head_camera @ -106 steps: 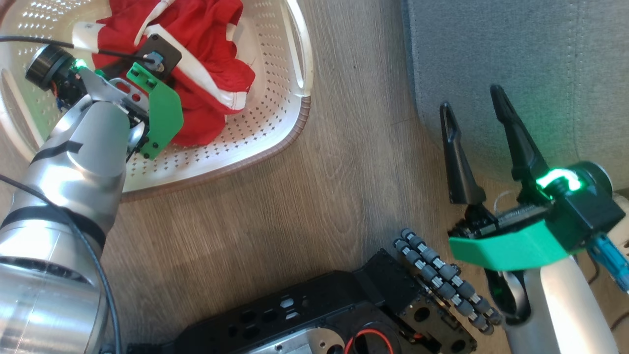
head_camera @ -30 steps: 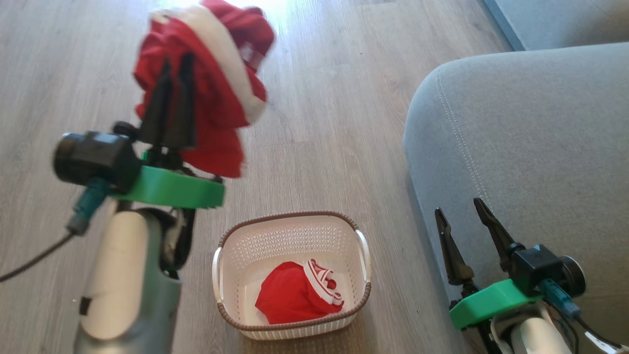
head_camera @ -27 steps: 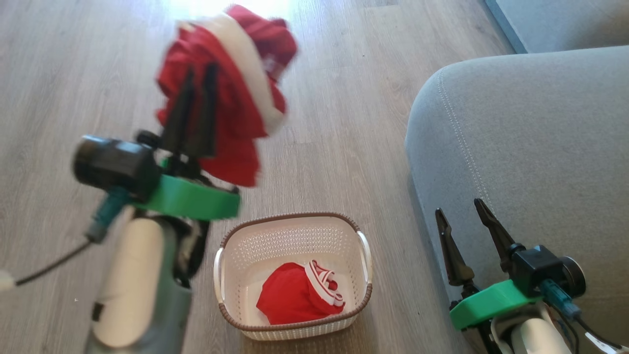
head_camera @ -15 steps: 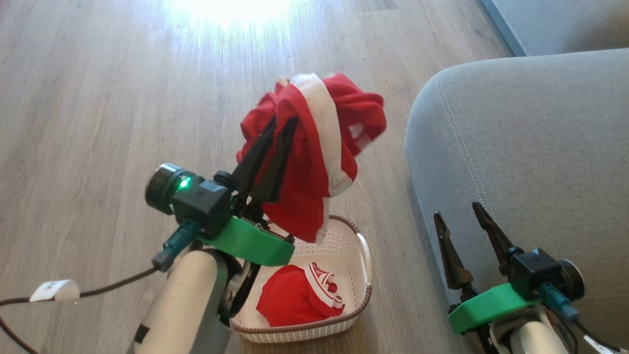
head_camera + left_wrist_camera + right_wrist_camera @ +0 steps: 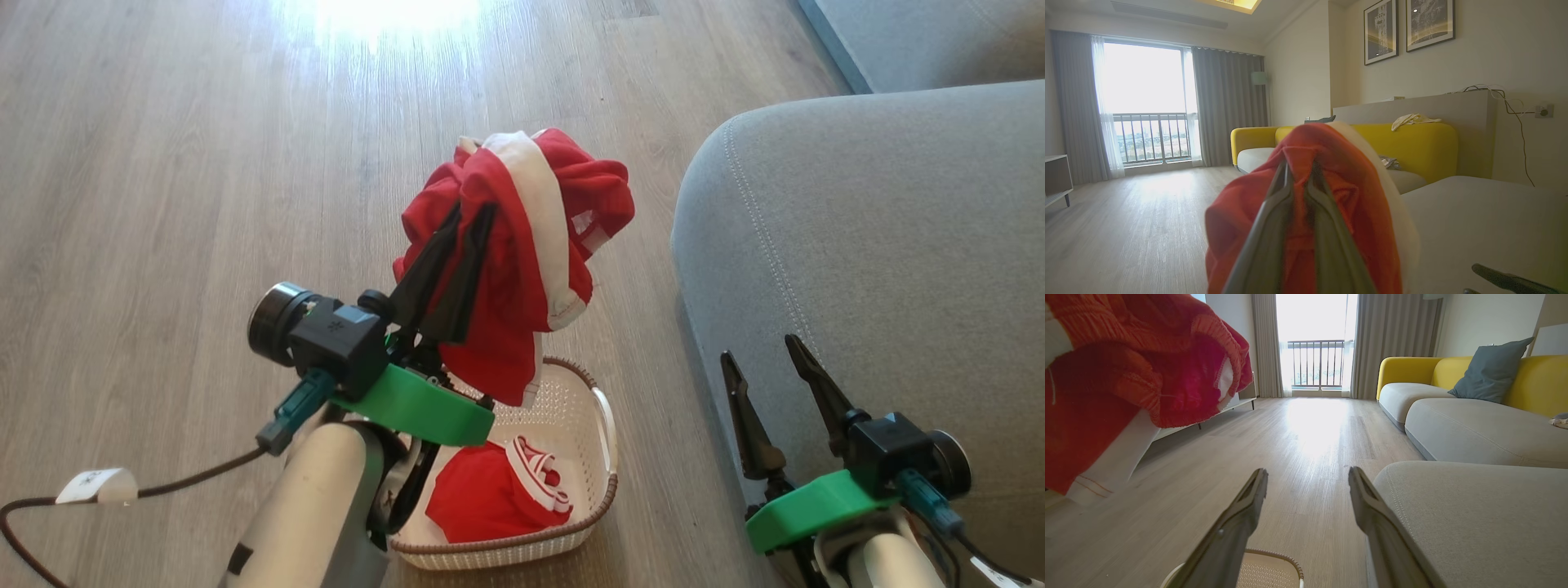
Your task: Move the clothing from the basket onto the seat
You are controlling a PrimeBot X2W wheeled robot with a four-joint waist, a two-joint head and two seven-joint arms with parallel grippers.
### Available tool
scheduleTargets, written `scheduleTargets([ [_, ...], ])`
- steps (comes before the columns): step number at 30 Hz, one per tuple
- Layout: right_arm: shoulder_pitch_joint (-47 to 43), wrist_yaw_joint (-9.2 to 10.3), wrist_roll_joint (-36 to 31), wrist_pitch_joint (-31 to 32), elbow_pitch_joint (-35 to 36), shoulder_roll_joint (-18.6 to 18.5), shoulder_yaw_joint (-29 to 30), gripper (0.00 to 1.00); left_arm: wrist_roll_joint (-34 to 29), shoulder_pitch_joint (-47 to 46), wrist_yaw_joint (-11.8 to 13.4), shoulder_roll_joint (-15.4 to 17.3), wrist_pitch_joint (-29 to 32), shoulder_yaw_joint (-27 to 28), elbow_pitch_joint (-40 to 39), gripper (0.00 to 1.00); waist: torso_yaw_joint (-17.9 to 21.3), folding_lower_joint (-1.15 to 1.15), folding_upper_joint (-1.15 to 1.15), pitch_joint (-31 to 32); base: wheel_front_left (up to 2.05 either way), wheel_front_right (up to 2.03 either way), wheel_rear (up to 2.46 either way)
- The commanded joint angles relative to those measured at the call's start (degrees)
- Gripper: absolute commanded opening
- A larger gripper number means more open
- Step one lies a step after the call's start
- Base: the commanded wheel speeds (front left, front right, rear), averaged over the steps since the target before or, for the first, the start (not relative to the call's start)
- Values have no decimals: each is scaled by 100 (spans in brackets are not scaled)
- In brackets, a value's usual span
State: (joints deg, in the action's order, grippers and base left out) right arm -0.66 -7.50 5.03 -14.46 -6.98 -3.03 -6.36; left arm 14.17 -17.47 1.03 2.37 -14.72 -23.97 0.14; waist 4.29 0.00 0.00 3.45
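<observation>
One red garment (image 5: 506,327) hangs bunched in your left gripper (image 5: 472,211), its fingers pinched narrow into the cloth. It is raised above the cream basket (image 5: 571,394) and just short of the grey seat (image 5: 882,245). The second red garment (image 5: 482,498) lies in the basket's bottom. Your right gripper (image 5: 758,349) stands wide and empty over the seat's edge. Neither garment is on the seat yet, so I judge you under halfway: both are left to set down.
</observation>
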Motion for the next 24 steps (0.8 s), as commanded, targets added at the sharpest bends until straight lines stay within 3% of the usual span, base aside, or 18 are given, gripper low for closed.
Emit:
scheduleTargets([
  [1,153,1,-23,-54,210,15,-121,100,60,-228,41,51,-28,203,-257,0,-9,0,0,-4,0,0,0],
  [17,203,1,-136,-54,268,15,-266,100,60,-247,56,51,-28,265,-265,0,17,0,0,-35,0,0,0],
  [24,268,1,-269,-54,514,-120,-1135,100,65,-234,35,51,-28,233,-208,0,-32,0,0,-76,0,0,0],
])
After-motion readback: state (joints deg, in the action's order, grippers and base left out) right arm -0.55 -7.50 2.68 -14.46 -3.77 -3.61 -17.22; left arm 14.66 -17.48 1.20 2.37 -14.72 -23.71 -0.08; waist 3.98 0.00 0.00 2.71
